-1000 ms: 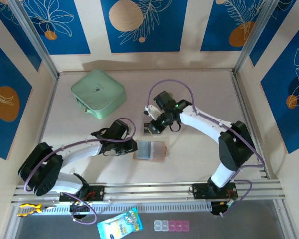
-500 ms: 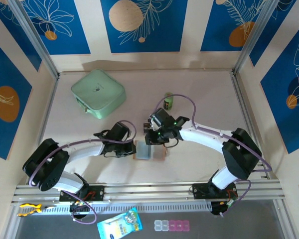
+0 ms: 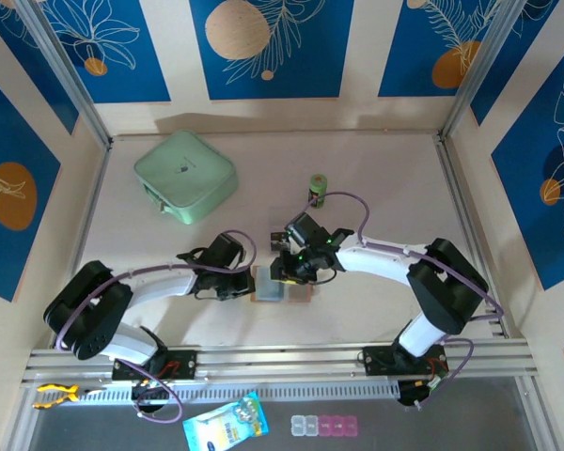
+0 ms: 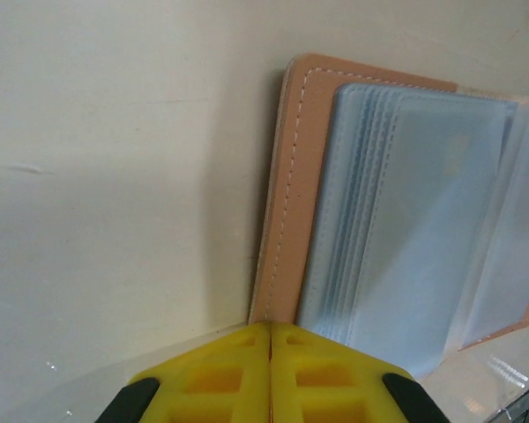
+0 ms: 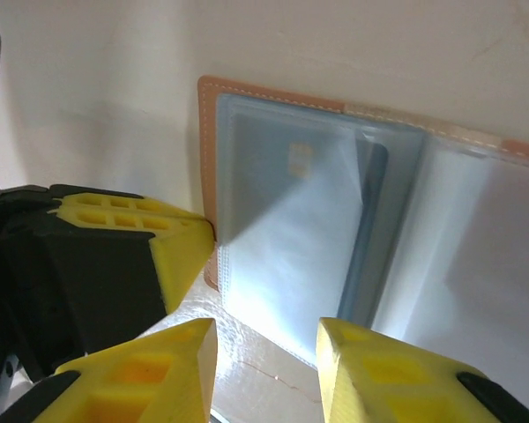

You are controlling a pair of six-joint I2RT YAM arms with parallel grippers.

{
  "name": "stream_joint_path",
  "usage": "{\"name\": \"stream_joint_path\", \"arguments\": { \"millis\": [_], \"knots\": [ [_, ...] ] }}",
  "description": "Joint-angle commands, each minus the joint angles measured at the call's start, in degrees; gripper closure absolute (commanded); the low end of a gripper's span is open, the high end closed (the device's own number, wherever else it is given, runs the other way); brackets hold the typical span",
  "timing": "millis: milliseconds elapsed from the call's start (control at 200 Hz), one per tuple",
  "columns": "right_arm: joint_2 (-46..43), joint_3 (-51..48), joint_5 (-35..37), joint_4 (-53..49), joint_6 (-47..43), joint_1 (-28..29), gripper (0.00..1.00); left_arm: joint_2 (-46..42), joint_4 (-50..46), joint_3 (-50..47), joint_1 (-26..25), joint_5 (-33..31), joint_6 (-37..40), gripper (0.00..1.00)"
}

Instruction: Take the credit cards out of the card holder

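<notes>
While my left hand, its tips pressed together, rests against a corner of the card holder, my right hand hangs spread and empty just above the clear sleeves. The holder lies open on the surface, between the two arms. The cards inside look thin, stiff and slick. I judge a pinch on a card's edge at a sleeve's mouth best, though the soft sleeves may drag along. Bare surface lies all round, and a green case sits well apart.
</notes>
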Motion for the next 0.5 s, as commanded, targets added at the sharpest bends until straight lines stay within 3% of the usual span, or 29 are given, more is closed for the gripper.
{"name": "stream_joint_path", "arguments": {
  "millis": [0,325,495],
  "knots": [
    [1.8,-0.6,-3.0,2.8,1.0,0.4,0.65,0.3,-0.8,-1.1,0.3,0.6,-0.6,0.93],
    [6.1,0.9,-4.2,3.0,0.3,0.6,0.67,-0.7,-0.7,-2.0,0.2,0.1,-1.1,0.92],
    [6.0,1.5,-0.4,-1.7,-0.6,0.7,0.67,-0.6,-0.9,-1.9,0.2,-0.1,-1.2,0.92]
  ]
}}
